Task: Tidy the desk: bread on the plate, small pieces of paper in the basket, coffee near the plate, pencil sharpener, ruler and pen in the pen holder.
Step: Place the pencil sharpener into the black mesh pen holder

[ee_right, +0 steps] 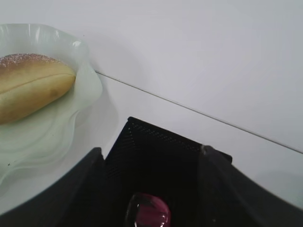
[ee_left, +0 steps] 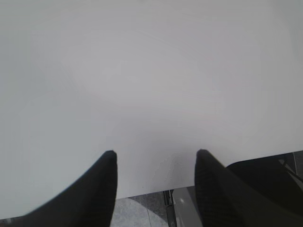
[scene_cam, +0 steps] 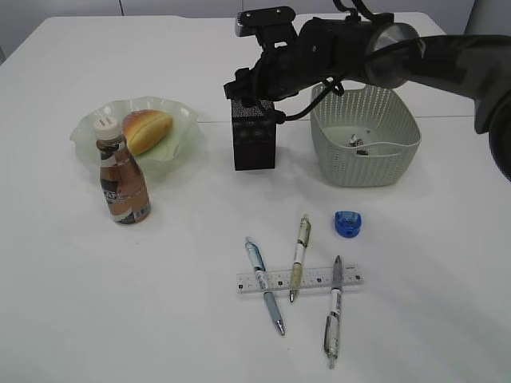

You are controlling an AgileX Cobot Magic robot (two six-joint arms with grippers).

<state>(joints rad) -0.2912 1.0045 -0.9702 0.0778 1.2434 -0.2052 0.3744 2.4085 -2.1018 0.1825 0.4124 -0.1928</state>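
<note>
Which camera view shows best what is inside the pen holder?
The right wrist view: it looks down into the pen holder, where a pink-red thing lies. The exterior view shows only its mesh outside, its top hidden by the arm. The left wrist view shows none of it.

The counter [scene_cam: 120,319] is plain white; the plate [scene_cam: 180,116] is pale translucent green; the bread [scene_cam: 147,130] is golden-brown with a pale split and white dusting; the coffee [scene_cam: 124,187] is brown with a white cap and a dark label lettered white; the pen holder [scene_cam: 254,144] is black mesh, with something dark pink inside; the basket [scene_cam: 363,163] is pale grey-green in a woven pattern; the pencil sharpener [scene_cam: 349,224] is blue; the ruler [scene_cam: 311,279] is clear with black marks; both end effectors, the left [ee_left: 156,156] and the right [ee_right: 151,151], are black.
</note>
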